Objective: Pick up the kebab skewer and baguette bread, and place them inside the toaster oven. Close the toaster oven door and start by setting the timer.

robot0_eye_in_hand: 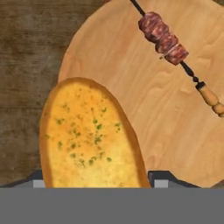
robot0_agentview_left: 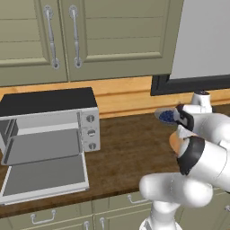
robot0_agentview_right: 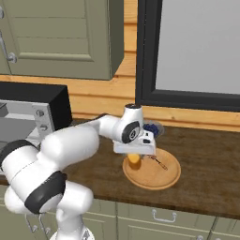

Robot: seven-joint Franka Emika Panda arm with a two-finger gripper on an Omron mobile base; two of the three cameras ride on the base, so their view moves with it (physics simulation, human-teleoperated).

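The golden baguette bread (robot0_eye_in_hand: 92, 135) is held in my gripper above the left edge of a round wooden plate (robot0_eye_in_hand: 144, 100). My gripper (robot0_eye_in_hand: 98, 181) points down over the bread, with one fingertip against each long side. The kebab skewer (robot0_eye_in_hand: 164, 39) lies slanted on the far side of the plate, apart from the bread. From the right base view, the gripper (robot0_agentview_right: 135, 152) sits on the baguette bread (robot0_agentview_right: 134, 161), and the skewer (robot0_agentview_right: 158, 161) is just to its right. The toaster oven (robot0_agentview_left: 49, 117) stands at the left of the counter with its door (robot0_agentview_left: 45, 177) dropped open and flat.
A bowl of blueberries (robot0_agentview_right: 152, 127) stands just behind the plate (robot0_agentview_right: 161, 180), close to my wrist. Bare wooden counter (robot0_agentview_left: 126, 152) stretches between the oven and the plate. A dark-framed panel (robot0_agentview_right: 197, 51) rises behind the counter, and cabinets hang above the oven.
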